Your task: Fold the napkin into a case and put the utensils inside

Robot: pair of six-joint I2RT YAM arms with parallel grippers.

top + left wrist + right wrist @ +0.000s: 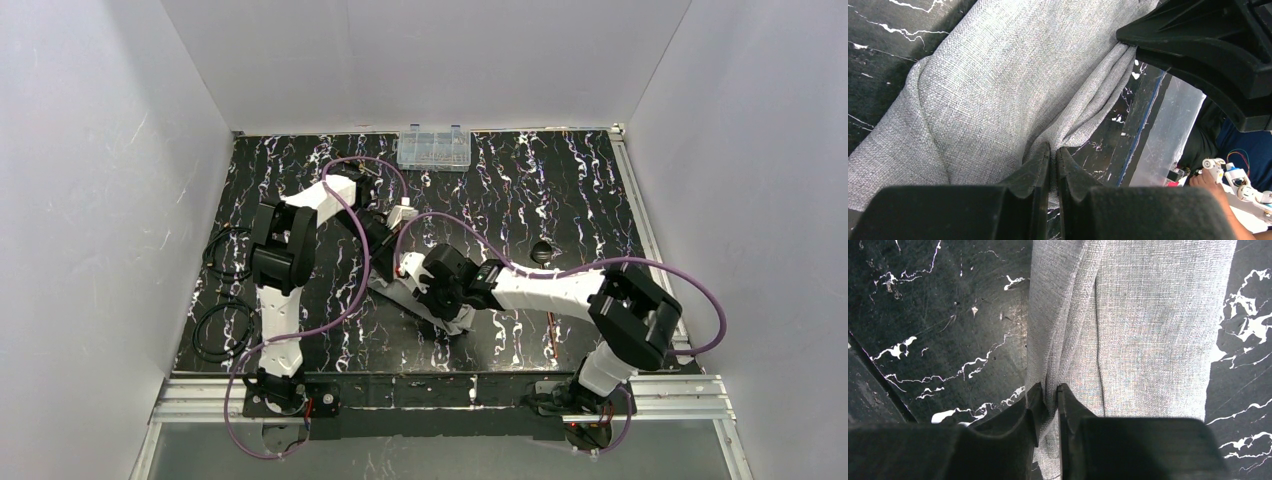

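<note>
Left wrist view: left tool (1053,151) pinched shut on napkin (998,85) fold, cloth bunched mid-table (868,35). Right tool (1049,389) clamps same edge. You lift both ends together, lay fold evenly, no stretching.

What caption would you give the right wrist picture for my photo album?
Right tool pinching a fold of the grey napkin over the black marbled table.

place: robot lab cell | evidence: white enclosure walls (430,60), aluminium rail frame (195,397), marbled black table (560,190), purple cables (706,292)
</note>
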